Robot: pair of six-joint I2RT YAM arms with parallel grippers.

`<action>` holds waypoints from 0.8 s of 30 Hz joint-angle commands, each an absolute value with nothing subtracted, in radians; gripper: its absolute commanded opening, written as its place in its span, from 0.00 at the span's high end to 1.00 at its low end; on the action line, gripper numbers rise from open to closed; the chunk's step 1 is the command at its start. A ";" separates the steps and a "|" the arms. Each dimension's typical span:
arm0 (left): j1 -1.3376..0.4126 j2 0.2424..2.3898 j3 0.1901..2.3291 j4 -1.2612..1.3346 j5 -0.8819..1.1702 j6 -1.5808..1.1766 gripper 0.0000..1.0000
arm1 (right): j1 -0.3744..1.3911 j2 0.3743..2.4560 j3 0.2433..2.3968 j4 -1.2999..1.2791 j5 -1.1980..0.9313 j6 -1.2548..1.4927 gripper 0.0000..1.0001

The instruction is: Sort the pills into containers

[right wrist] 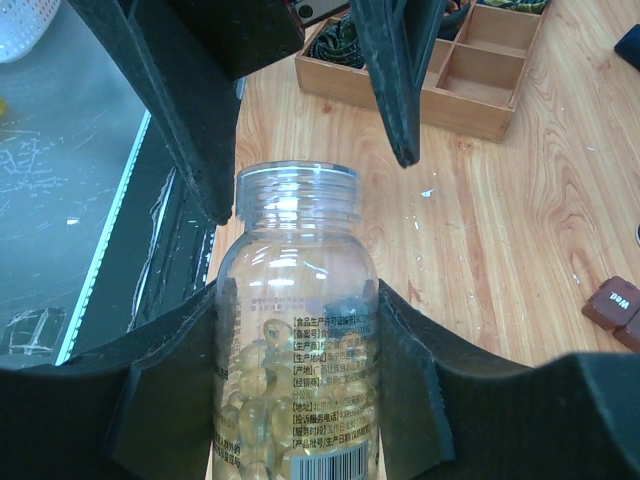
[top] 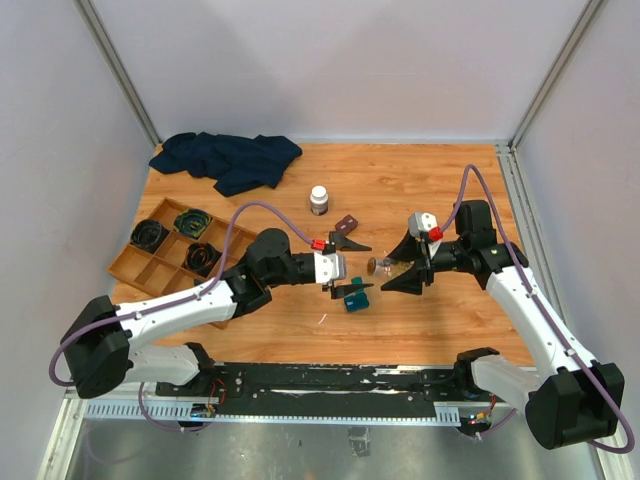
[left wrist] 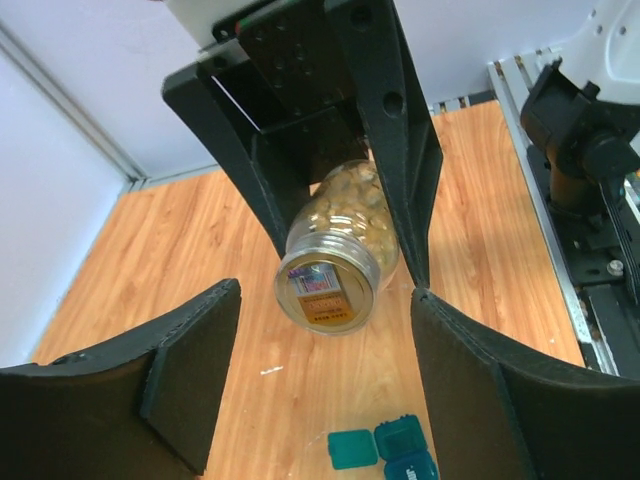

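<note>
Wood surface (top: 450, 190); clear pill bottle (right wrist: 295, 330), rigid, probably slick and light, gripped mid-body by right fingers (right wrist: 420, 390) near open teal case (left wrist: 385, 448); left fingers (left wrist: 190, 370) spread empty at its neck, the likeliest second hold

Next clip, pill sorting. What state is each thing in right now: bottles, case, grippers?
Pill bottle: cap on, holding yellow capsules, clamped on its side.
Right gripper: shut on the pill bottle.
Left gripper: open, empty, facing the bottle's mouth.
Teal case: lying open.
White-capped bottle: upright, cap on.
</note>
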State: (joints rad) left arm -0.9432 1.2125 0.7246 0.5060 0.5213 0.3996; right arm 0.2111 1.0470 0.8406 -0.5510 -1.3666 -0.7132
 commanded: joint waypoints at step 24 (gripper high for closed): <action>-0.928 1.267 0.787 0.536 0.592 0.323 0.47 | 0.200 1.033 0.853 -0.554 -1.405 -0.732 1.00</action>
State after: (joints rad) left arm -0.9325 1.2690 0.7593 0.4957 0.5850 0.3496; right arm 0.2111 1.0470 0.8406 -0.5514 -1.3697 -0.7147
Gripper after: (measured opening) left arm 0.564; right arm 0.536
